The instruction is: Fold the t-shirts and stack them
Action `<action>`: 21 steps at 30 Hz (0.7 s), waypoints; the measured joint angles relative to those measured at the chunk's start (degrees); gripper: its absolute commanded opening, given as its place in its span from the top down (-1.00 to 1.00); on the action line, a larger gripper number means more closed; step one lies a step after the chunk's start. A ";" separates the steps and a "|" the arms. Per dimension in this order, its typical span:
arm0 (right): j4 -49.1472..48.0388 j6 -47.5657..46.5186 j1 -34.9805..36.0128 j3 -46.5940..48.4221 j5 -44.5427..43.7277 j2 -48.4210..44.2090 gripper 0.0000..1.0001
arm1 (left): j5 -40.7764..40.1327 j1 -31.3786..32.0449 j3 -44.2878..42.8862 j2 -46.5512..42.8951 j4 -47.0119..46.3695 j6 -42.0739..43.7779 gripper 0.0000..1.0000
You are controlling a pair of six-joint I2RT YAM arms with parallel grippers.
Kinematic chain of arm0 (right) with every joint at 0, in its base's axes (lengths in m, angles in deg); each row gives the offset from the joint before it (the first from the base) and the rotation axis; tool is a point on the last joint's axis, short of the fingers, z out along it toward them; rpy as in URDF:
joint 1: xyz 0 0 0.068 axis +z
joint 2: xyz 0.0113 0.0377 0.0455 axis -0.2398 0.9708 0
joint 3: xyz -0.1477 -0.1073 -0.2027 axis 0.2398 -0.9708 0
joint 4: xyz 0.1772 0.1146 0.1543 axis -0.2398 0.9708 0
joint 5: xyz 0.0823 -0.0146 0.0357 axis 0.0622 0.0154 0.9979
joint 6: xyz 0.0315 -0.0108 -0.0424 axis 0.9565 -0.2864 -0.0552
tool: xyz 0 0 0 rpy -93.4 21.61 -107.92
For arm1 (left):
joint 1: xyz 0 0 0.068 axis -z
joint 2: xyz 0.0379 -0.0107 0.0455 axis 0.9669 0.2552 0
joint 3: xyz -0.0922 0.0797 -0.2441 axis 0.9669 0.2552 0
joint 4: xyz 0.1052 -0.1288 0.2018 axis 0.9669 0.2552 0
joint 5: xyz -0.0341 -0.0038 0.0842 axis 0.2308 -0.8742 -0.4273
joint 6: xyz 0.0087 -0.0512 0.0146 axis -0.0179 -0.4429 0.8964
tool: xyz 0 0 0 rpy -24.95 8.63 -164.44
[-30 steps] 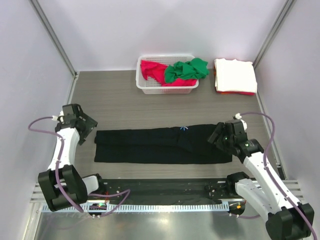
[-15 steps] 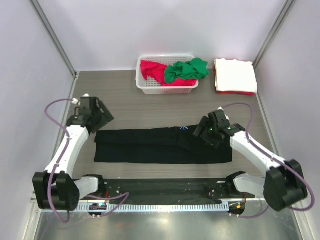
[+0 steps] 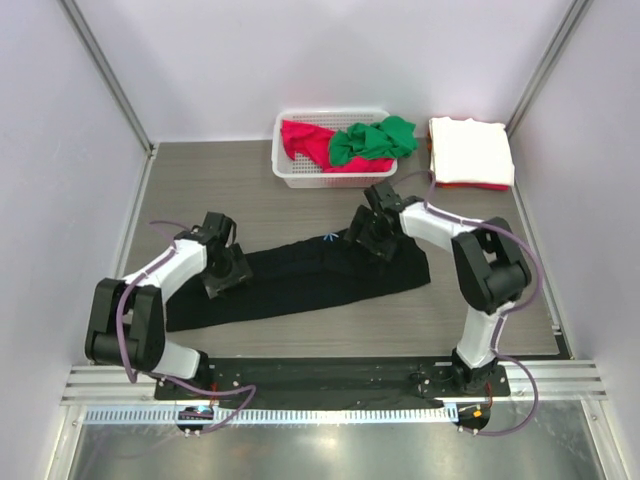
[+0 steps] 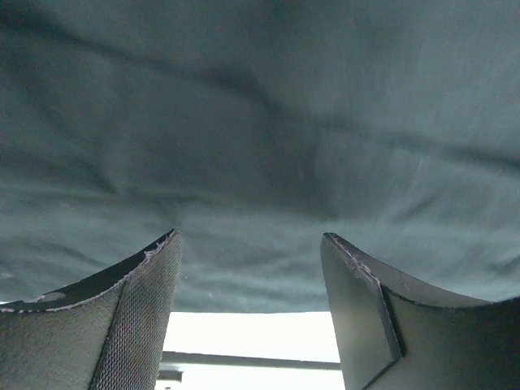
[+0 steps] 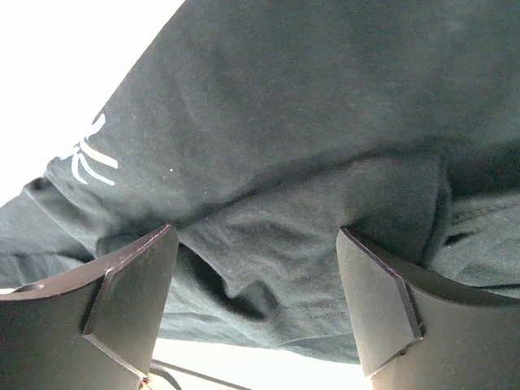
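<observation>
The black t-shirt [image 3: 310, 285] lies on the table as a long folded strip, slanting from lower left to upper right. My left gripper [image 3: 228, 272] is down over its left part, with jaws open and black cloth [image 4: 260, 146] filling the view beyond the fingertips [image 4: 248, 240]. My right gripper [image 3: 362, 240] is over the shirt's upper right edge near a small white mark [image 5: 89, 158]. Its jaws are open and straddle a wrinkled hem [image 5: 309, 122]. A red shirt [image 3: 300, 140] and a green shirt [image 3: 372, 138] lie crumpled in the basket. A folded white shirt [image 3: 470, 148] tops a stack.
The white lattice basket [image 3: 335, 178] stands at the back centre of the wooden table [image 3: 250, 200]. The folded stack sits at the back right, with a red edge showing under it. Metal frame posts and pale walls enclose the table. A rail [image 3: 330, 375] runs along the near edge.
Both arms have swung inward from the shirt's ends onto the cloth. The black shirt has shifted from straight to slanted, and its right end now lies further left.
</observation>
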State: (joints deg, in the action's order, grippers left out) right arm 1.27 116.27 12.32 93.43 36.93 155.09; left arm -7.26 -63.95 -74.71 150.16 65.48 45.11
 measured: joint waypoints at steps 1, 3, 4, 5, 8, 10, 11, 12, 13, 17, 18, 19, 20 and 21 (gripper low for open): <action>0.28 -0.17 0.07 2.75 0.17 2.29 -0.71 | 0.59 0.11 0.66 -0.11 0.39 -0.04 -0.40; 1.49 -0.83 0.04 8.72 0.79 6.56 -0.71 | 1.81 0.59 1.84 -0.52 0.92 -0.52 -0.38; 2.73 -1.40 0.04 12.24 0.70 8.90 -0.73 | 2.62 1.16 2.45 -0.92 1.09 -1.18 -0.38; 4.02 -1.86 0.04 15.87 0.57 11.32 -0.73 | 3.37 2.03 2.99 -1.53 1.22 -2.01 -0.37; 4.72 -2.89 -0.33 22.60 -0.55 15.56 -0.76 | 5.55 7.30 3.96 -4.24 1.46 -5.73 -0.37; 4.35 -2.91 -1.11 22.95 -0.85 15.89 -0.76 | 7.85 12.59 4.04 -5.62 0.79 -8.76 -0.38; 4.20 -2.89 -1.75 22.77 -0.83 15.85 -0.76 | 9.01 16.17 4.00 -6.16 0.07 -10.56 -0.40; 3.93 -2.89 -2.40 22.47 -0.83 15.65 -0.77 | 9.73 18.93 3.76 -6.38 -0.22 -11.85 -0.43; 3.61 -2.97 -3.13 22.03 -0.85 15.34 -0.77 | 10.23 21.16 2.84 -6.49 0.39 -12.63 -0.51; 2.84 -5.14 -6.25 19.15 -2.73 12.96 -0.81 | 6.69 22.67 -9.29 -6.03 6.16 -11.04 -0.84; 3.06 -5.97 -6.69 18.60 -3.34 12.48 -0.81 | 5.33 21.18 -14.78 -4.94 7.30 -9.55 -0.86; 3.48 -6.95 -7.13 18.01 -4.04 11.82 -0.81 | 3.98 19.47 -20.44 -3.30 7.10 -8.02 -0.88; 3.96 -7.65 -7.37 17.79 -4.55 11.56 -0.82 | 2.82 17.55 -25.86 -1.31 6.43 -6.51 -0.88; 4.92 -8.98 -7.61 17.49 -5.09 11.19 -0.83 | 1.95 15.85 -30.91 1.03 6.64 -5.03 -0.88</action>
State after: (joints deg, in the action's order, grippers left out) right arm 6.19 107.28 4.71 110.91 31.84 166.28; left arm -5.32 -48.10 -105.62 151.19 72.12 40.09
